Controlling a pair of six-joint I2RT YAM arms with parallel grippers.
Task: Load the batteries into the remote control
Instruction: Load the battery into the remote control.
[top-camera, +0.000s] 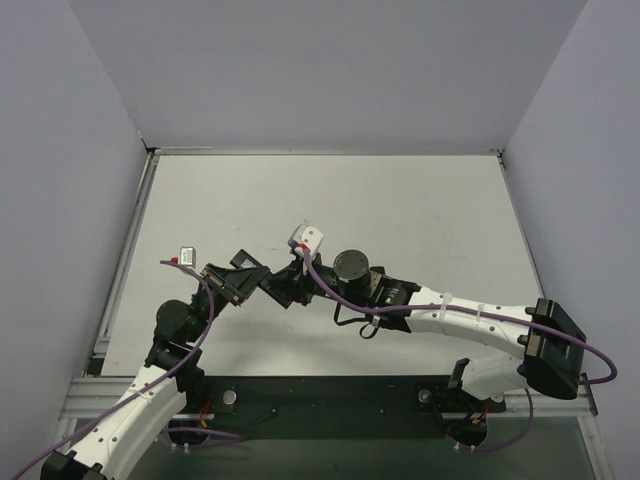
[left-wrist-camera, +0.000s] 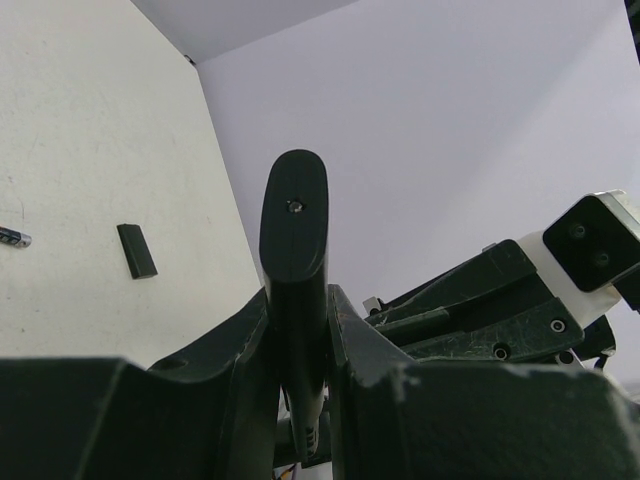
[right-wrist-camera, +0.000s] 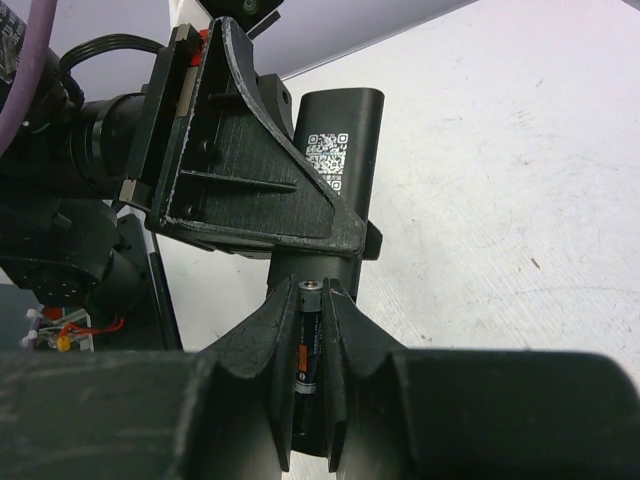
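Observation:
My left gripper (left-wrist-camera: 297, 295) is shut on the remote control (left-wrist-camera: 294, 240), a slim black bar that stands up between its fingers. In the right wrist view the remote (right-wrist-camera: 338, 150) shows a QR label and is clamped by the left gripper (right-wrist-camera: 240, 170). My right gripper (right-wrist-camera: 310, 290) is shut on a battery (right-wrist-camera: 308, 345), a dark cylinder with an orange mark, and holds it over the remote's lower half. A second battery (left-wrist-camera: 10, 237) lies on the table at the left edge of the left wrist view. From above, the two grippers (top-camera: 262, 283) (top-camera: 288, 290) meet mid-table.
A short black cover piece (left-wrist-camera: 137, 250) lies flat on the white table (left-wrist-camera: 80, 150) near the second battery. Grey walls enclose the table on three sides. Purple cables trail along both arms (top-camera: 340, 300).

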